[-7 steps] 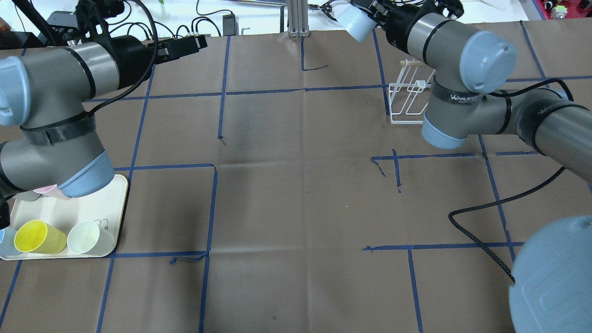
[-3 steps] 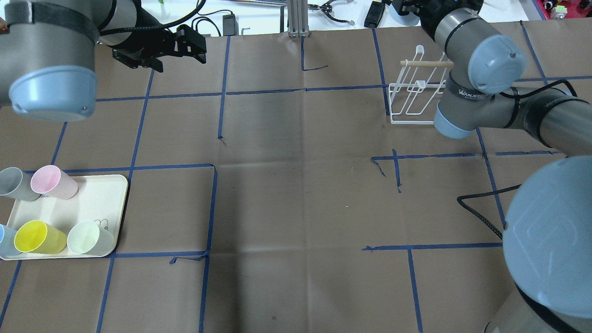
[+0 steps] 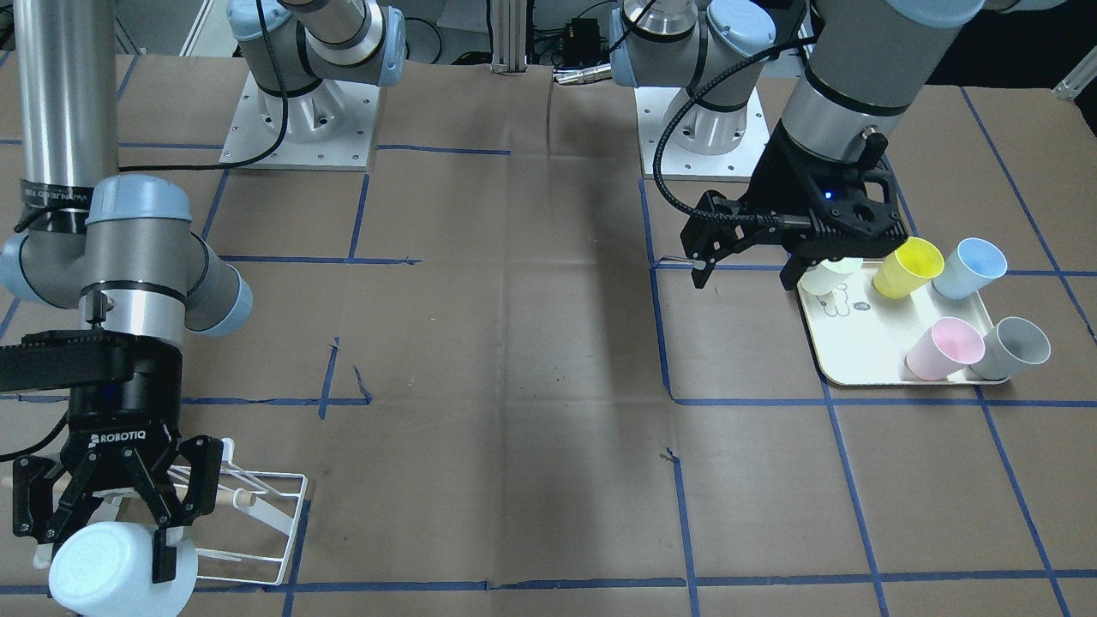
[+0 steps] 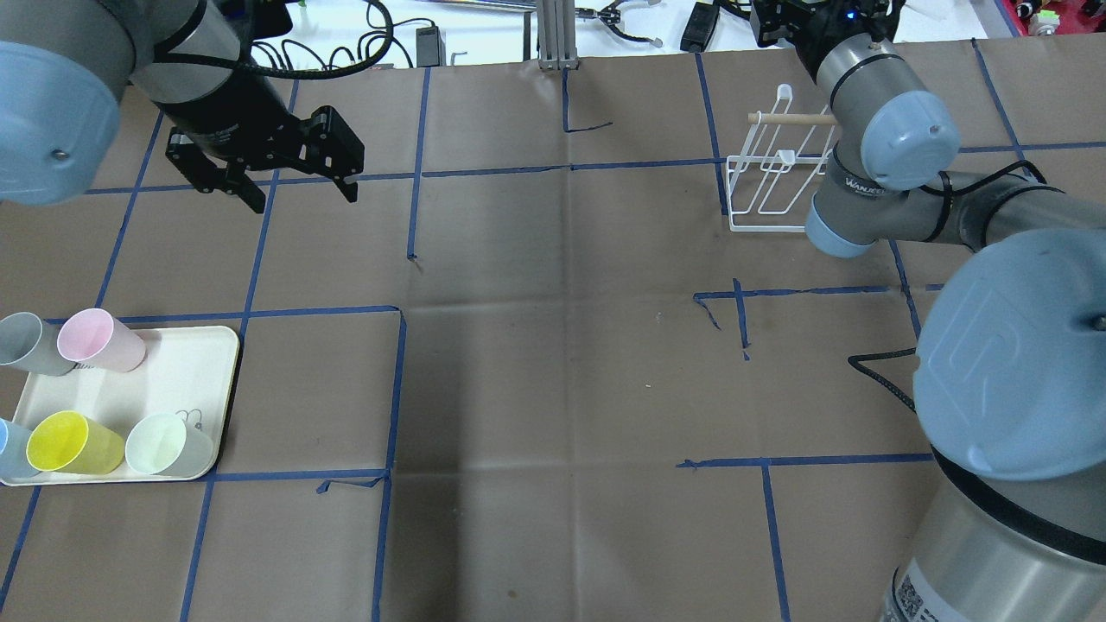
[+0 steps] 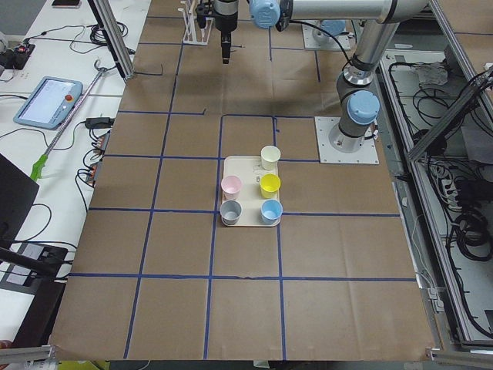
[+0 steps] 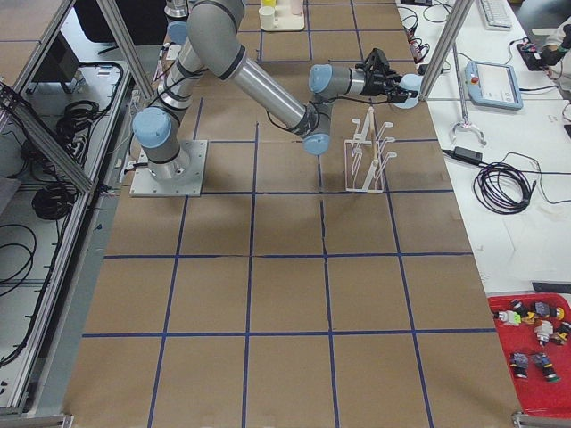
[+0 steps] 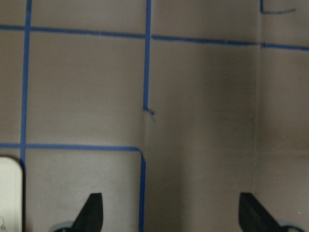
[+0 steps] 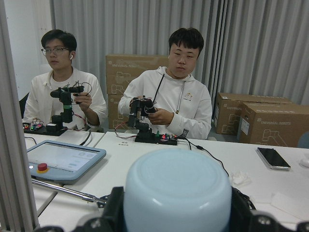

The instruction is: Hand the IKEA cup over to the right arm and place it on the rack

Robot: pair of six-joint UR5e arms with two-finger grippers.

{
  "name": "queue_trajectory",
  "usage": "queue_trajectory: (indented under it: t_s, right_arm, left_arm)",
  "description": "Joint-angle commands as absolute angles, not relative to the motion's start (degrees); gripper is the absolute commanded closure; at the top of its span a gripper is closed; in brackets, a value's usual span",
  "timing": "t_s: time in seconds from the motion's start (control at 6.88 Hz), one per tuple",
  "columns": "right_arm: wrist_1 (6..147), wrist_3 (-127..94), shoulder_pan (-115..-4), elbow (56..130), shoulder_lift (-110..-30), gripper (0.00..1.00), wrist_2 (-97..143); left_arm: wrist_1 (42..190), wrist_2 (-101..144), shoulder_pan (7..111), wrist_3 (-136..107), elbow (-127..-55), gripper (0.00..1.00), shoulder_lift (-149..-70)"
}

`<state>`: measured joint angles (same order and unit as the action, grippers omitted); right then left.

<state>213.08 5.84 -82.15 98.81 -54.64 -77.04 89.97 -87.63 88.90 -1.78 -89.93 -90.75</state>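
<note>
Beside the rack (image 4: 785, 156) | right gripper (image 3: 107, 536) clamped on pale blue cup (image 3: 120, 572) | left gripper (image 3: 744, 276) spread, empty | next: centre mouth over a prong, lower slowly

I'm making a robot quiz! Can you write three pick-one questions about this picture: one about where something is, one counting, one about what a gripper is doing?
1. Where is the held cup? A) on a shelf B) by the rack C) on the floor
2. How many cups are on the tray? A) three B) five C) eight
3. The left gripper is: A) open, empty B) shut on a cup C) shut on the rack
Answers: 1 B, the right gripper holds it beside the rack. 2 B, five show there. 3 A, its fingers are spread around nothing.
</note>
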Motion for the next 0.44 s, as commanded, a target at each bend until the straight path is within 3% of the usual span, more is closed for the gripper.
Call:
queue_trajectory:
  t_s: [0.0,0.29]
  right_arm:
    - [212.9,6.3,-81.9,98.7,-52.6,0.74,-77.7]
    - [211.7,6.2,-82.0,99.6,-52.5,0.74,-77.8]
  left_arm:
    - [94.7,-87.9,88.9,-1.3,-91.1,0.0,-88.6]
    - [94.5,-88.2,88.9,-1.2,-91.7,0.0,-87.5]
